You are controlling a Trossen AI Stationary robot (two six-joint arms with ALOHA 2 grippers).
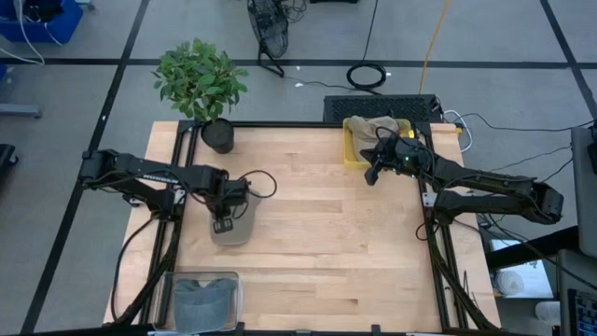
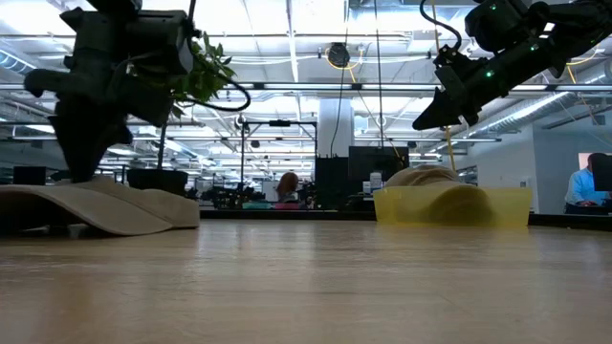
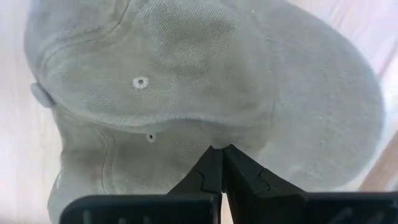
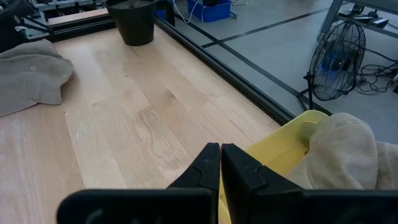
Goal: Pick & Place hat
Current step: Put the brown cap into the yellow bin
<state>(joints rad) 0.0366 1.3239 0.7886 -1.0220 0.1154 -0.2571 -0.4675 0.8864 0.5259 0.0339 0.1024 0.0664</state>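
The hat [image 1: 232,224] is a grey-beige cap lying flat on the wooden table [image 1: 317,252], left of centre in the high view. Its long axis runs roughly top to bottom in that frame. Which end carries the brim cannot be told from the high view. In the low view the hat [image 2: 105,205] lies at the left edge, low and flattened, tapering toward the right. In the left wrist view the hat [image 3: 186,93] fills most of the frame, with two eyelets visible on the crown.

The left gripper [image 1: 223,224] stands directly over the hat. Its fingers [image 3: 211,171] are pressed together, tips meeting at a fold of the fabric; whether cloth is pinched between them cannot be told.

The right gripper [image 1: 372,175] is raised above the table, right of centre in the upper half of the high view, beside the yellow bin [image 1: 351,154]. Its fingers [image 4: 211,165] are clenched on nothing. The bin holds another light-coloured hat [image 4: 345,149].

A potted plant [image 1: 201,84] stands at the table's upper left edge. A grey container [image 1: 205,299] sits at the lower left of the table.
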